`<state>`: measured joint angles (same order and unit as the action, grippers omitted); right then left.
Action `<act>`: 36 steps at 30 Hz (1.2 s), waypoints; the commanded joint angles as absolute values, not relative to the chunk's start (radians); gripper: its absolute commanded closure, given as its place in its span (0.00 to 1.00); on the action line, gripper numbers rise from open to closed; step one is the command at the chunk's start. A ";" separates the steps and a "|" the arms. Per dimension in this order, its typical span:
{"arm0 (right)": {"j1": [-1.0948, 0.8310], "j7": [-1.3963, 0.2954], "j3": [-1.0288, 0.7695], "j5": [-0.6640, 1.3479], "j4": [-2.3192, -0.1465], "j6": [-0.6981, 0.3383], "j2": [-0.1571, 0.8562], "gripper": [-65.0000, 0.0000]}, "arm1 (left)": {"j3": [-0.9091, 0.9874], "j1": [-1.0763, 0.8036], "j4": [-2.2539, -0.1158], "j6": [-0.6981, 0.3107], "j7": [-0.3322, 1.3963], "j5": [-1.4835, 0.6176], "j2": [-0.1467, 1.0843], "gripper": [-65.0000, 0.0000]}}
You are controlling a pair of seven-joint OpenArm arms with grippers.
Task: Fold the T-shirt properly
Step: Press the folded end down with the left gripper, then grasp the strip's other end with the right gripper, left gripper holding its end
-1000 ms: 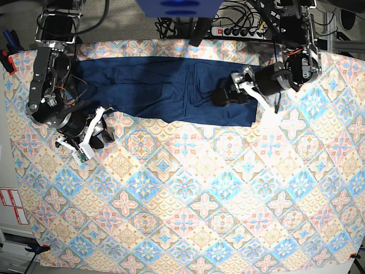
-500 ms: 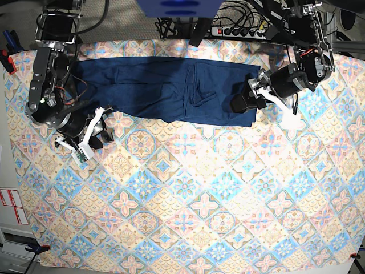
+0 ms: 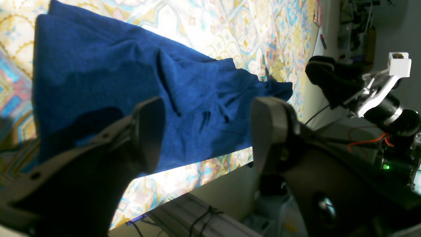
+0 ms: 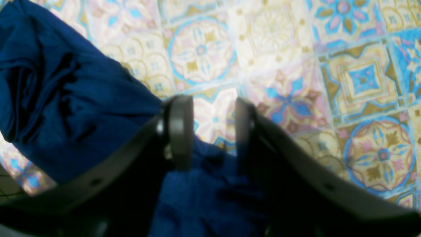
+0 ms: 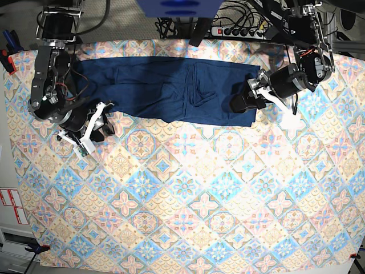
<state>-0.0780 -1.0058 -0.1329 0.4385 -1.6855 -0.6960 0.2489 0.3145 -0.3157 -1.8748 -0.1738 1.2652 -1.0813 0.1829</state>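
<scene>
The T-shirt [image 5: 165, 91] lay along the far edge of the desk [image 5: 188, 200] as a long, narrow band, so I judged the lengthwise folds done and the crosswise folds still to make. My left gripper [image 5: 244, 101] hung at the band's end on its side, jaws spread wide with nothing between them. My right gripper [image 5: 98, 123] sat at the opposite end by the near hem, jaws parted over cloth and pattern, gripping nothing. Creases remained mid-band.

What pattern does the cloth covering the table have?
The tablecloth carries a repeating tile pattern of floral medallions in blue, pink, orange and cream; the base view shows it best.
</scene>
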 commanded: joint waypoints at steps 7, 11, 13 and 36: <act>-0.062 -0.986 -0.139 0.453 -1.696 -0.698 0.260 0.69 | 0.320 -0.317 -1.890 -0.179 1.193 -1.098 0.191 0.39; -0.062 -0.986 -0.133 0.453 -1.696 -0.698 0.257 0.69 | 0.320 -0.314 -1.842 -0.179 1.188 -1.099 0.191 0.39; -0.062 -0.986 -0.131 0.453 -1.696 -0.698 0.257 0.69 | 0.320 -0.308 -1.793 -0.179 1.187 -1.101 0.189 0.40; -0.094 -0.986 -0.139 0.453 -1.695 -0.698 0.259 0.69 | 0.503 -0.260 -1.709 -0.179 1.187 -1.236 0.168 0.40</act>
<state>-0.1055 -1.0058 -0.1318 0.4385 -1.6810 -0.6956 0.2466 0.4980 -0.2657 -1.6924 -0.1707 1.1919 -1.2095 0.1600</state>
